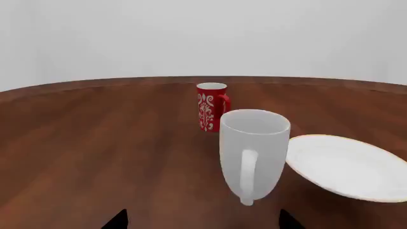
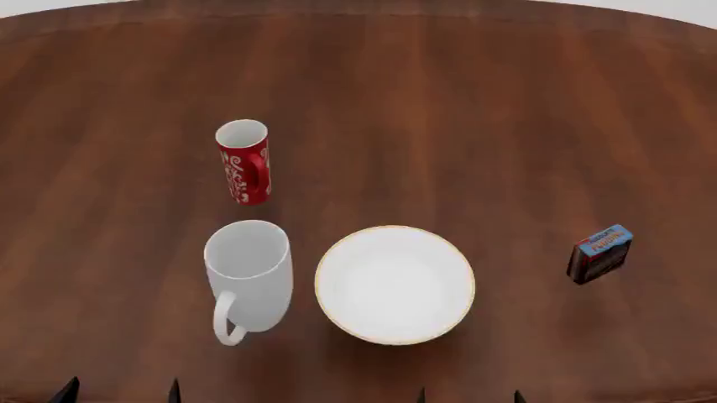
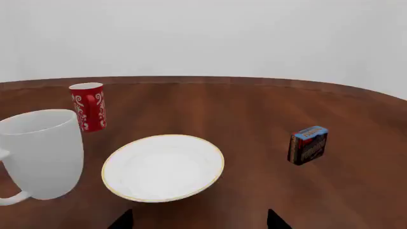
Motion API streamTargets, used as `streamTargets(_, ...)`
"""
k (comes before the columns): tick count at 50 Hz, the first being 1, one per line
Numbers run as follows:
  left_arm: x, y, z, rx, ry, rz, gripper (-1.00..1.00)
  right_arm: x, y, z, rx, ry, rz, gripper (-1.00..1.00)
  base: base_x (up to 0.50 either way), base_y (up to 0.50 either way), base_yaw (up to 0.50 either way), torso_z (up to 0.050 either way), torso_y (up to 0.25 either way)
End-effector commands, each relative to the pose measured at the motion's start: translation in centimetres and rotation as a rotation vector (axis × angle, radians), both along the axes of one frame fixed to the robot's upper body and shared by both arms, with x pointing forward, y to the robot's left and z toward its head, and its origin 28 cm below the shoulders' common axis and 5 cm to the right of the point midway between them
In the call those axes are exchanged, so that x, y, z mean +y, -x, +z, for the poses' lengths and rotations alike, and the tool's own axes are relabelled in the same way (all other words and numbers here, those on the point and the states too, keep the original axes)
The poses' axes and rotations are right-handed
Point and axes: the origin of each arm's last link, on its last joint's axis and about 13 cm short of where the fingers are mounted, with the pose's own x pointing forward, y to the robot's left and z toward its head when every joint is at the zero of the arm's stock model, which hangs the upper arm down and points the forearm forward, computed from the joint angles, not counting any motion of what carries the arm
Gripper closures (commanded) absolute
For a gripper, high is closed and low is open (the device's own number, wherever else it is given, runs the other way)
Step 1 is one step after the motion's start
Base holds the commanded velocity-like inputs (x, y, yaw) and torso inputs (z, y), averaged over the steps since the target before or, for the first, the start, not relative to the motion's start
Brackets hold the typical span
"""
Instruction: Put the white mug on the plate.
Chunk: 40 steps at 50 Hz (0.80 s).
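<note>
White mug point(image 2: 248, 273) stands upright on the counter point(image 2: 505, 126), just left of the plate point(image 2: 395, 284), handle toward me. My left pincer point(image 1: 200, 222) sits nearest, on the near side of it and off to its left, open and empty.

The head view looks steeply down over the bench point(image 2: 505, 109) from above. Both wrist views sit low, facing level across it toward the pale wall. All three share the white mug point(image 2: 248, 273), plate point(image 2: 395, 284) and red mug point(image 2: 244, 161); the left wrist view is nearest the white mug.
</note>
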Motion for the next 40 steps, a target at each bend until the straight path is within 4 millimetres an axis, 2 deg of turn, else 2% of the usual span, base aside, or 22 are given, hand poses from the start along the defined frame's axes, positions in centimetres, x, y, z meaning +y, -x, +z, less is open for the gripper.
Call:
streamTargets(1, 0.6, 0.0, -0.2, 0.0, 0.0, 0.027, -1.0, 0.0, 0.0, -0.1, 0.0, 0.0, 0.0, -1.0, 0.0, 0.0, 0.0, 0.0, 0.0)
streamTargets(2, 0.0, 0.0, 0.0, 0.0, -0.005, 0.007, -1.0, 0.0, 0.0, 0.0, -0.001, -0.001, 0.001, -1.0, 0.0, 0.0, 0.0, 0.0, 0.0)
streamTargets(15, 0.2, 0.3, 0.4, 0.015, -0.002, 0.035, -1.0, 0.2, 0.3, 0.5, -0.009, 0.002, 0.011, -1.0, 0.0, 0.0, 0.0, 0.0, 0.0)
streamTargets(28, 0.2, 0.3, 1.9, -0.018, -0.041, 0.03, -1.0, 0.3, 0.9, 2.5, -0.024, 0.036, 0.001, -1.0, 0.0, 0.0, 0.0, 0.0, 0.0)
streamTargets(40, 0.0, 0.3, 1.9, -0.014, -0.037, 0.019, -1.0, -0.4, 2.2, 4.5, -0.034, 0.074, -0.112, -1.0, 0.0, 0.0, 0.0, 0.0, 0.0)
